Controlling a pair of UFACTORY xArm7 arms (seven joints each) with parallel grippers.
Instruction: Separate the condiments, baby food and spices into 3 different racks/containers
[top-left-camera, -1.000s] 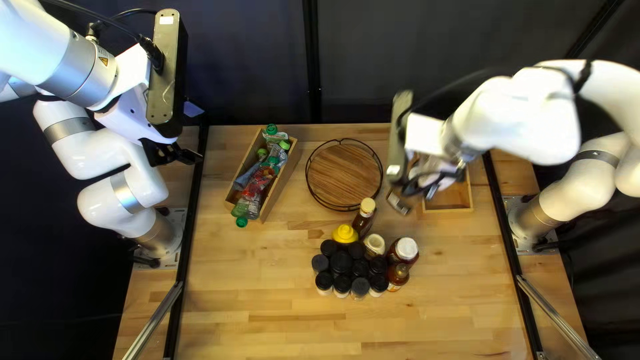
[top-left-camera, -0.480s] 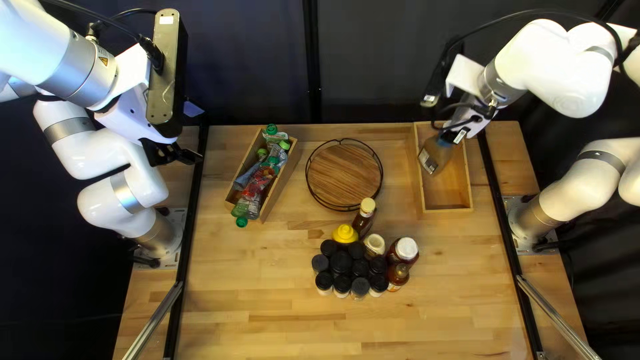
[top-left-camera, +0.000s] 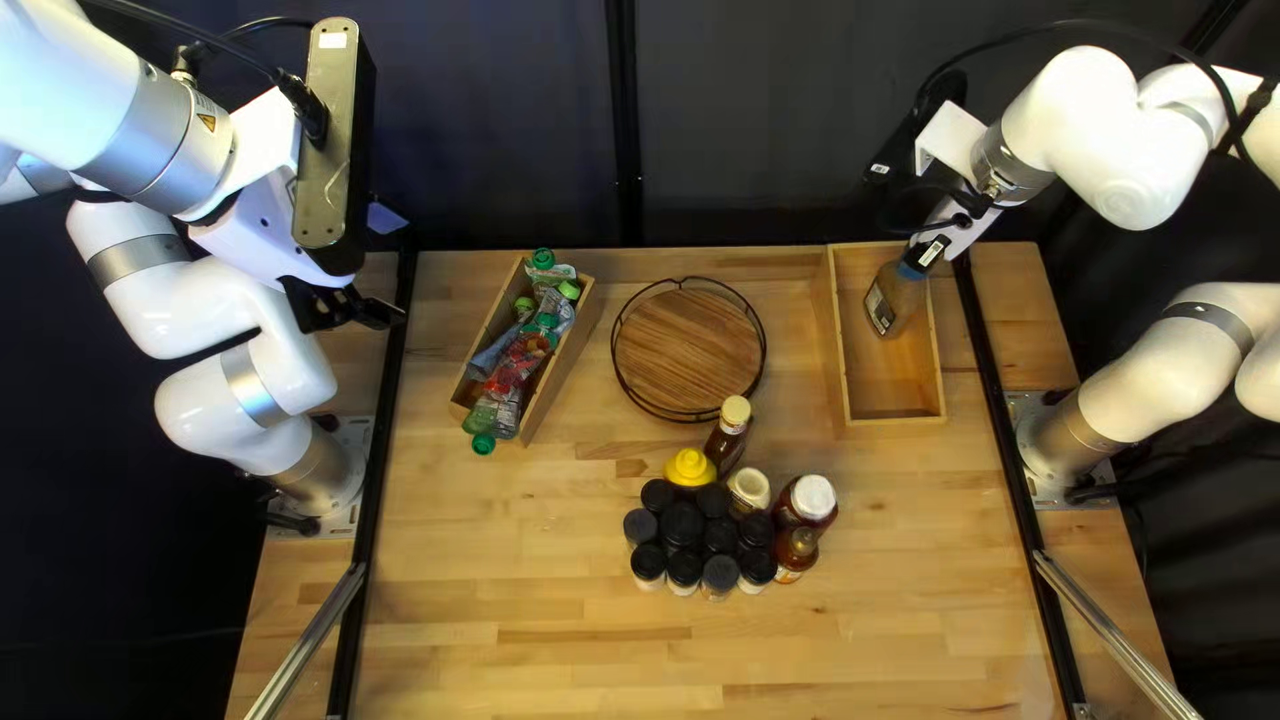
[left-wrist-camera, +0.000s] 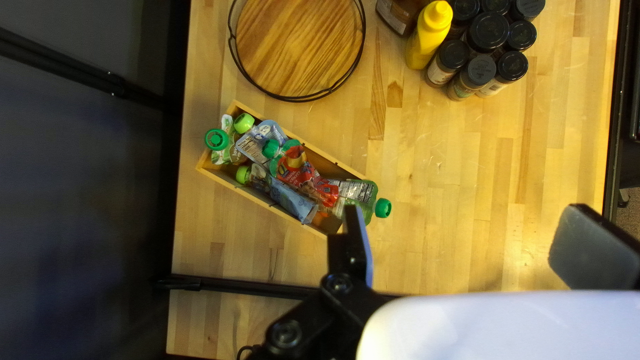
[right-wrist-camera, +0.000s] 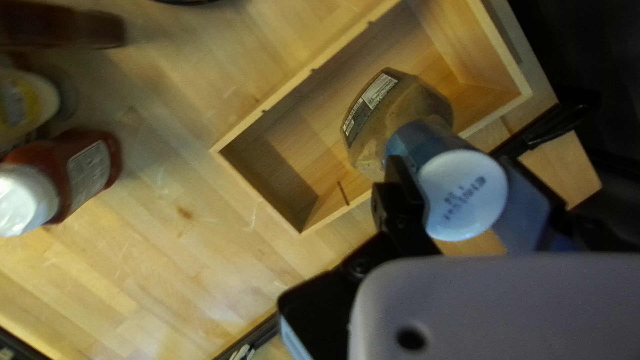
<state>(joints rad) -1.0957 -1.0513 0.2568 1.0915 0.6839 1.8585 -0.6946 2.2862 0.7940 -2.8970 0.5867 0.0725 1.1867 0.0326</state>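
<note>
Hand (R) (top-left-camera: 920,260) aslant at box (top-left-camera: 895,422) rim w/ btl (top-left-camera: 891,304)

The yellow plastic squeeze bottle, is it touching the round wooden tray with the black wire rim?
Apart. The left wrist view shows bare tabletop between the squeeze bottle and the tray.

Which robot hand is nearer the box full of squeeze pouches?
Left. The left gripper hangs beside that box, while the right gripper is across the table, holding a bottle at another box.
</note>
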